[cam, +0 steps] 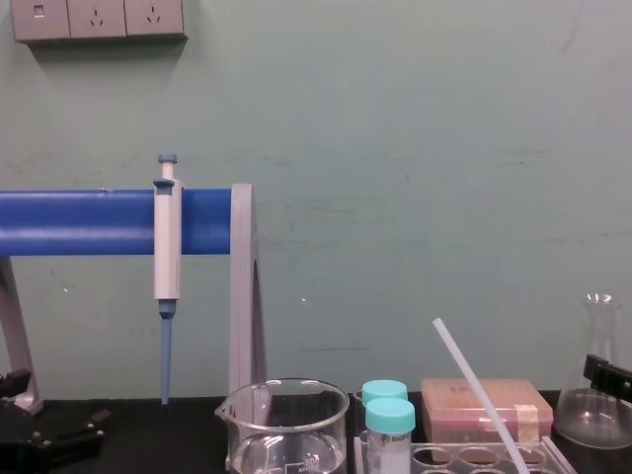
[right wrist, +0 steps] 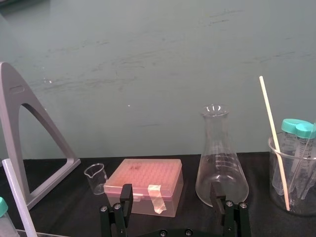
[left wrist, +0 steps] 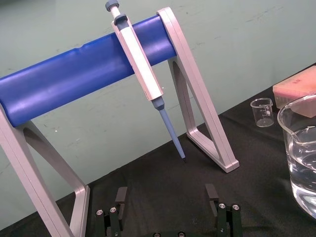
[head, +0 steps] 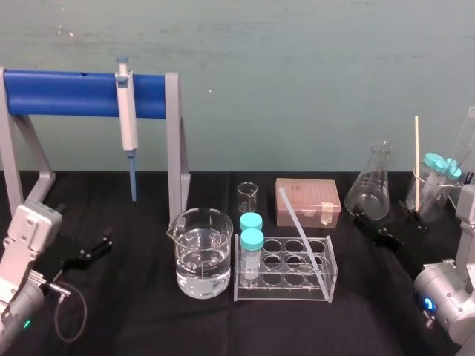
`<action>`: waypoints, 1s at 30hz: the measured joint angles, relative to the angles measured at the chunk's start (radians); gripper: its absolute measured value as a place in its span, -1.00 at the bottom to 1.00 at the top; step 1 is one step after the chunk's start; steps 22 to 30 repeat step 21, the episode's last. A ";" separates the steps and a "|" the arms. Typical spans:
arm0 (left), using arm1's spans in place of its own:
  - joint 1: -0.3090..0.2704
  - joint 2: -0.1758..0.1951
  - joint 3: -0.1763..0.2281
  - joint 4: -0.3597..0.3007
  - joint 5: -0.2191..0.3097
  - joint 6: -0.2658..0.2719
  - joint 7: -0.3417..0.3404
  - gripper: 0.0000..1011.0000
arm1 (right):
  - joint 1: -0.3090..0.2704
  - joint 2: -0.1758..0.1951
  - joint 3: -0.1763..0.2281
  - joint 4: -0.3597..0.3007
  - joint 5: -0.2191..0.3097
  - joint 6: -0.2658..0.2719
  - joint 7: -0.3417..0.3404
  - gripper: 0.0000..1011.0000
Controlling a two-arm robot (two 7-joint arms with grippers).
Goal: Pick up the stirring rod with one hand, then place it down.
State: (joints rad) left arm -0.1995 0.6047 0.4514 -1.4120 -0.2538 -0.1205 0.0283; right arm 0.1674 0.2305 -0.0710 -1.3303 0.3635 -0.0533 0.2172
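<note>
The stirring rod (head: 297, 219) is a translucent whitish stick that leans tilted in the clear tube rack (head: 286, 285) at table centre. It also shows in the chest view (cam: 479, 395) and at the edge of the right wrist view (right wrist: 17, 197). My right gripper (head: 397, 225) rests low on the table at the right, open and empty, well right of the rod. Its fingers (right wrist: 127, 193) point at the pink box and the flask. My left gripper (head: 95, 251) sits open and empty at the far left, its fingers (left wrist: 121, 195) facing the pipette stand.
A water-filled beaker (head: 199, 254) stands left of the rack, which holds two teal-capped tubes (head: 251, 248). Behind are a small beaker (head: 247, 199), a pink tip box (head: 307, 200) and a conical flask (head: 371, 189). A beaker with tubes and a thin stick (head: 416, 159) is far right. The pipette (head: 127, 119) hangs on the blue stand.
</note>
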 joint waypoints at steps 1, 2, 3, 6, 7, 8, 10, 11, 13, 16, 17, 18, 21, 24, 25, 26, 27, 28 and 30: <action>0.000 0.000 0.000 0.000 0.000 0.000 0.000 0.98 | 0.000 0.000 0.000 0.000 0.000 0.000 0.000 0.98; 0.000 0.000 0.000 0.000 0.000 0.000 0.000 0.98 | 0.000 0.000 0.000 0.000 -0.001 -0.001 0.000 0.98; 0.000 0.000 0.000 0.000 0.000 0.000 0.000 0.98 | 0.000 0.000 -0.001 0.000 -0.001 -0.001 0.000 0.98; 0.000 0.000 0.000 0.000 0.000 0.000 0.000 0.98 | 0.000 0.001 -0.001 -0.001 -0.001 -0.002 0.001 0.98; 0.000 0.000 0.000 0.000 0.000 0.000 0.000 0.98 | 0.000 0.001 -0.001 -0.001 -0.001 -0.003 0.001 0.98; 0.000 0.000 0.000 0.000 0.000 0.000 0.000 0.98 | 0.000 0.001 -0.001 -0.001 -0.002 -0.003 0.001 0.98; 0.000 0.000 0.000 0.000 0.000 0.000 0.000 0.98 | 0.000 0.001 -0.002 -0.001 -0.002 -0.003 0.001 0.98; 0.000 0.000 0.000 0.000 0.000 0.000 0.000 0.98 | 0.000 0.001 -0.002 -0.001 -0.002 -0.004 0.001 0.98; 0.000 0.000 0.000 0.000 0.000 0.000 0.000 0.98 | 0.000 0.001 -0.002 -0.001 -0.002 -0.004 0.001 0.98; 0.000 0.000 0.000 0.000 0.000 0.000 0.000 0.98 | 0.000 0.001 -0.002 -0.001 -0.002 -0.004 0.002 0.98; 0.000 0.000 0.000 0.000 0.000 0.000 0.000 0.98 | 0.000 0.002 -0.002 -0.002 -0.002 -0.004 0.002 0.98; 0.000 0.000 0.000 0.000 0.000 0.000 0.000 0.98 | 0.000 0.002 -0.002 -0.002 -0.002 -0.004 0.002 0.98; 0.000 0.000 0.000 0.000 0.000 0.000 0.000 0.98 | 0.000 0.002 -0.003 -0.002 -0.002 -0.005 0.002 0.98; 0.000 0.000 0.000 0.000 0.000 0.000 0.000 0.98 | 0.000 0.002 -0.003 -0.002 -0.002 -0.005 0.002 0.98; 0.000 0.000 0.000 0.000 0.000 0.000 0.000 0.98 | 0.000 0.002 -0.003 -0.002 -0.002 -0.005 0.002 0.98; 0.000 0.000 0.000 0.000 0.000 0.000 0.000 0.98 | 0.000 0.002 -0.003 -0.002 -0.002 -0.005 0.002 0.98; 0.000 0.000 0.000 0.000 0.000 0.000 0.000 0.98 | 0.000 0.002 -0.003 -0.002 -0.002 -0.005 0.002 0.98; 0.000 0.000 0.000 0.000 0.000 0.000 0.000 0.98 | 0.000 0.002 -0.003 -0.002 -0.002 -0.005 0.002 0.98; 0.000 0.000 0.000 0.000 0.000 0.000 0.000 0.98 | 0.000 0.002 -0.003 -0.002 -0.002 -0.005 0.002 0.98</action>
